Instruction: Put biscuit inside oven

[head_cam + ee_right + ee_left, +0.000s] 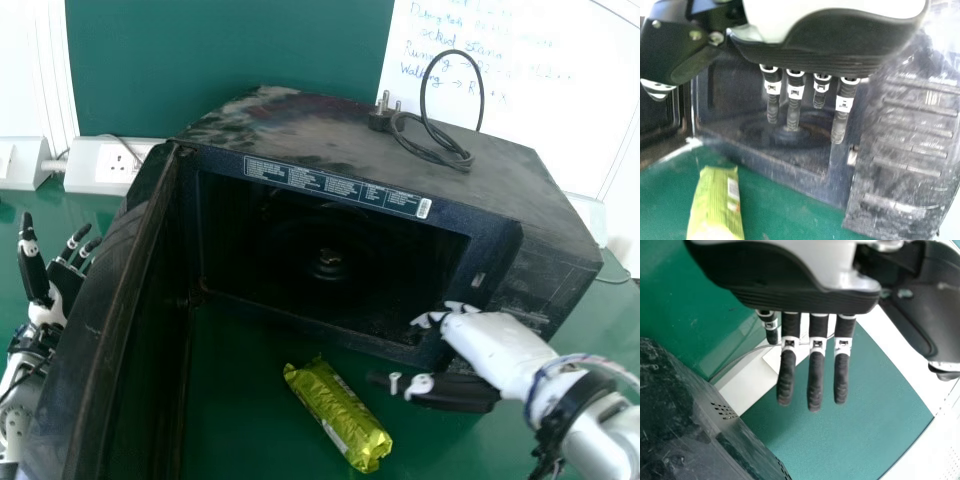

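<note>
A green tabletop (235, 400) spreads under everything, and behind it rises a green panel (230, 60). On the table sits a dark microwave oven (300, 135), its upper face dusty and scuffed, its front turned toward the robot. To the right behind it stands a whiteboard (550, 90) with handwriting in blue. The oven door (118, 260) is swung wide open at the left of the opening, reaching toward the robot. A white socket box (110, 165) is behind the oven, at its left. The right hand (490, 340) is by the lower right corner of the oven's opening, its fingers straight and slightly spread, the thumb held away from them, with nothing in its grasp. The left hand (62, 280) is on the outer side of the door, at the left of the head view, fingers straight and parted, likewise holding nothing. The yellow-green biscuit packet (338, 415) lies slantwise on the table, outside the oven and in front of its opening, near the right thumb but apart from it. A black power cord (424, 110) loops on top of the oven, below it a printed label (335, 186) runs above the opening, and the cord's plug (381, 116) has its pins upward. Smallest is the round hub (328, 262) on the oven floor.
</note>
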